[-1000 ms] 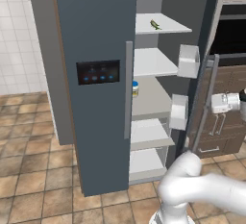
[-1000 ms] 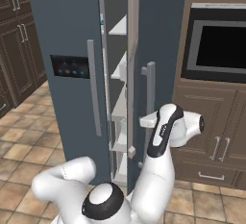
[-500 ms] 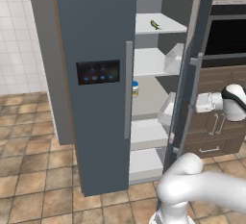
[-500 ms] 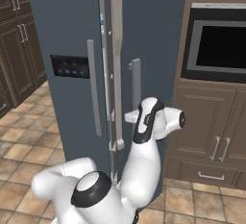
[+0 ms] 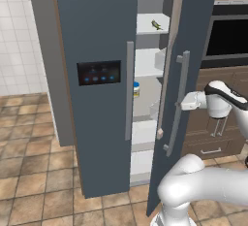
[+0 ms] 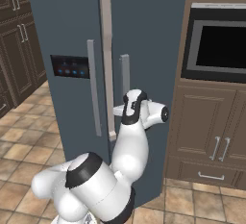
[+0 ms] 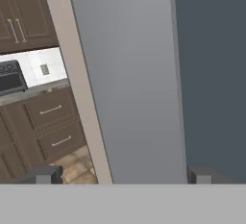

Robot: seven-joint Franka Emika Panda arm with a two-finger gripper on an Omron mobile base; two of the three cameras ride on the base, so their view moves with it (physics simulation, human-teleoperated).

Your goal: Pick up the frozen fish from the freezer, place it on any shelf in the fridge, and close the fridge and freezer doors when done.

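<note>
Left base view: I see the fish [image 5: 156, 24], tiny and green-yellow, lying on the fridge's [image 5: 145, 79] top shelf at 1 o'clock. My gripper [image 7: 120, 175] stands released, fingers spread against the nearly closed right door [image 5: 186, 74]. Brown floor tiles [image 5: 29, 171] lie at 7 o'clock.

Even flat rendered light, soft shadows, sharp
</note>
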